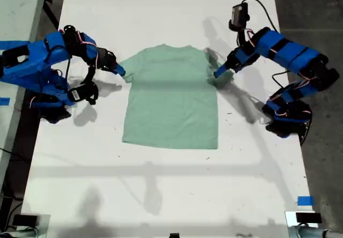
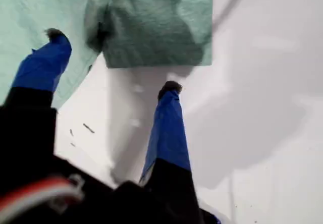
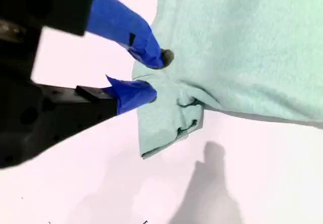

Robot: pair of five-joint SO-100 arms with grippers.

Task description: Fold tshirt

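a pale green tshirt (image 1: 171,106) lies flat near the far middle of a white tabletop (image 1: 161,195). my first gripper (image 2: 113,62) hovers spread wide over one sleeve, holding nothing. my second gripper (image 3: 154,77) pinches the bunched edge of the other sleeve.

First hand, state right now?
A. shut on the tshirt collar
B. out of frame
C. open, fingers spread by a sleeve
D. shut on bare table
C: in the first wrist view my first hand has its fingers spread wide, with the tshirt sleeve lying just ahead of the tips, ungripped.
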